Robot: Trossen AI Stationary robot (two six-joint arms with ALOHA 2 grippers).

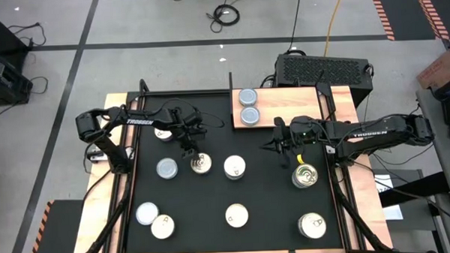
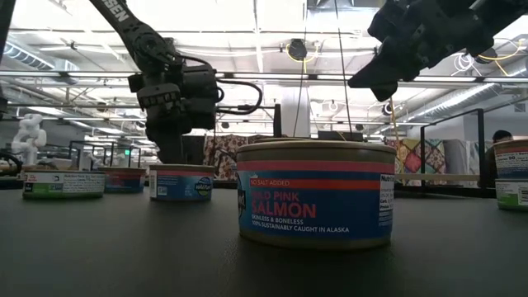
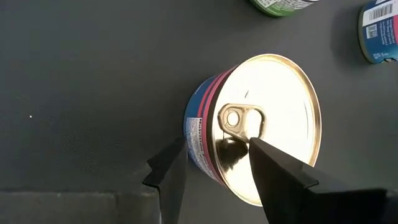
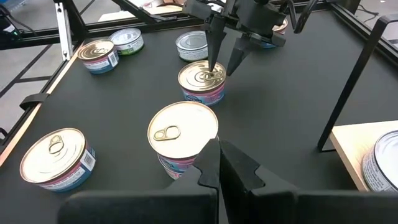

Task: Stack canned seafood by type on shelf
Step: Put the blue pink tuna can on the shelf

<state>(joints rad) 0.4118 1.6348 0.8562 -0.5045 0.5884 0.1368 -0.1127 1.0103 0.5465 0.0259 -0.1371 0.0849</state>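
A pull-tab tin [image 1: 201,164] [image 3: 273,118] of canned seafood stands upright on the black mat. My left gripper [image 1: 190,152] [image 3: 216,143] [image 4: 224,65] is open and slants down over it. One finger is over the gold lid by the tab and the other is outside the wall. My right gripper [image 1: 274,145] [image 4: 217,146] is shut and holds nothing. It hangs above the mat just in front of the shelf [image 1: 292,109]. Two silvery-topped tins [image 1: 247,98] [image 1: 249,116] stand side by side at the shelf's left end. My left gripper straddles the tin's rim [image 3: 214,134] from above, slanting down. One finger [image 3: 273,168] is over the lid beside the pull tab and the other finger [image 3: 174,174] is outside the label wall. I cannot tell whether either one touches the tin.
Several more tins stand spread over the black mat [image 1: 214,239], among them a silvery one [image 1: 166,168], a cream one [image 1: 235,167] and a gold one [image 1: 306,175]. A black frame post [image 4: 348,93] rises at the shelf's edge. A black box [image 1: 320,67] sits behind the table.
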